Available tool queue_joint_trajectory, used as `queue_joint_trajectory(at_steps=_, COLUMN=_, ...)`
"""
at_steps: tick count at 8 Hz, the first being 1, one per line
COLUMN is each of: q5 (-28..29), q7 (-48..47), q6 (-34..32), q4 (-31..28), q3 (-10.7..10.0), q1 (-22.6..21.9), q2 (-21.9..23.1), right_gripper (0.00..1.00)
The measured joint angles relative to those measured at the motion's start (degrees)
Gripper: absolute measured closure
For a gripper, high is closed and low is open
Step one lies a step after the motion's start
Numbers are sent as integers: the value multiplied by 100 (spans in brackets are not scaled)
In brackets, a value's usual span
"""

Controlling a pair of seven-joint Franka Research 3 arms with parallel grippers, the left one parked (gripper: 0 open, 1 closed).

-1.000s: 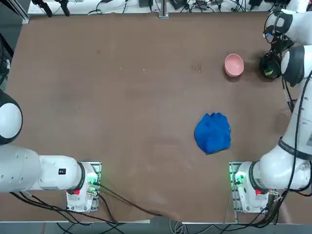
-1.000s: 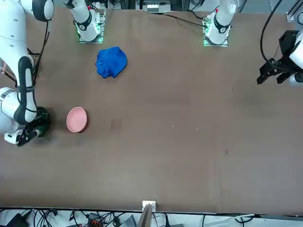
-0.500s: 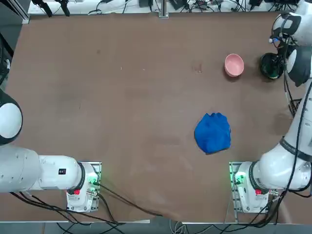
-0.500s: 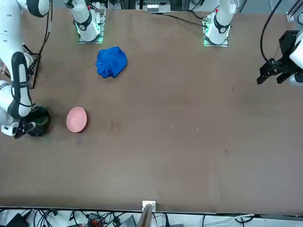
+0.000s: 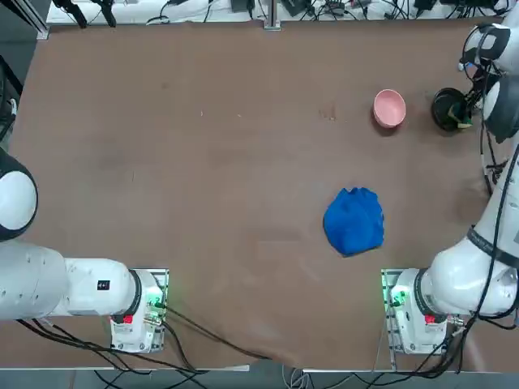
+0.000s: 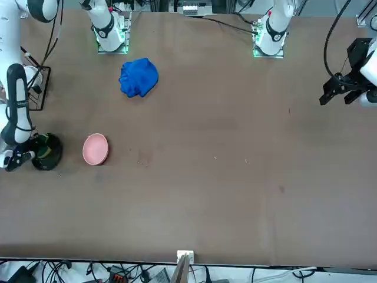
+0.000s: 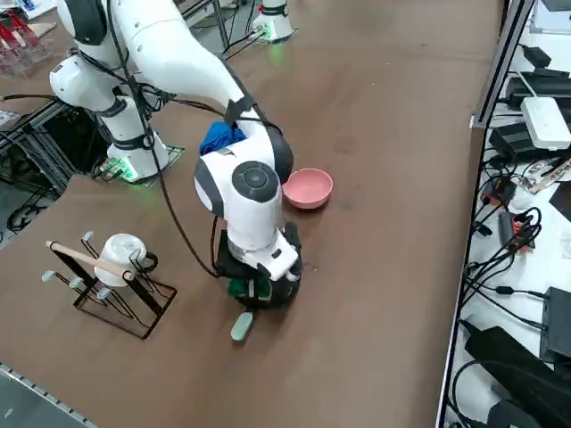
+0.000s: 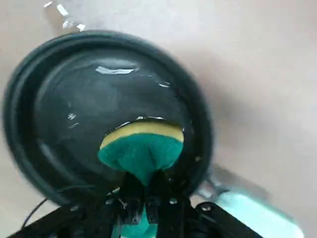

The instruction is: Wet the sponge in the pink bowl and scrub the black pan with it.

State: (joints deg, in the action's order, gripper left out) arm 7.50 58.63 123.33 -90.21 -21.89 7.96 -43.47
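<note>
A wide brown bench (image 5: 203,162) carries everything. A crumpled blue cloth (image 5: 354,221) lies in front of the right arm's base. Farther out rests the pink bowl (image 5: 389,108), and just beside it, toward the bench's right edge, the black pan (image 5: 448,109). A wire rack (image 7: 111,285) stands at that edge.

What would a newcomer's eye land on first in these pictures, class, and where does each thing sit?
First, the white right arm bent over the small round black pan at the table's far right corner, its right gripper shut on a green sponge with a yellow layer pressed inside the pan. Next, the small pale pink bowl just left of the pan, and the crumpled blue cloth nearer the arm's base.
</note>
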Motion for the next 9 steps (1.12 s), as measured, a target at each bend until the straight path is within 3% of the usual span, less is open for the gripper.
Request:
queue_joint_trajectory(at_steps=3, q5=9, q7=-350, q6=250, q4=169, q3=269, q1=-39, q2=-79, right_gripper=94)
queue_joint_trajectory(at_steps=5, q5=109, q7=-622, q6=-197, q4=224, q3=461, q1=-173, q2=-52, right_gripper=94)
queue_joint_trajectory(at_steps=7, q5=384, q7=-657, q6=-806, q4=232, q3=446, q1=-249, q2=-33, right_gripper=94)
queue_joint_trajectory(at_steps=9, q5=467, q7=-549, q6=-965, q4=155, q3=431, q1=-162, q2=-1, right_gripper=94)
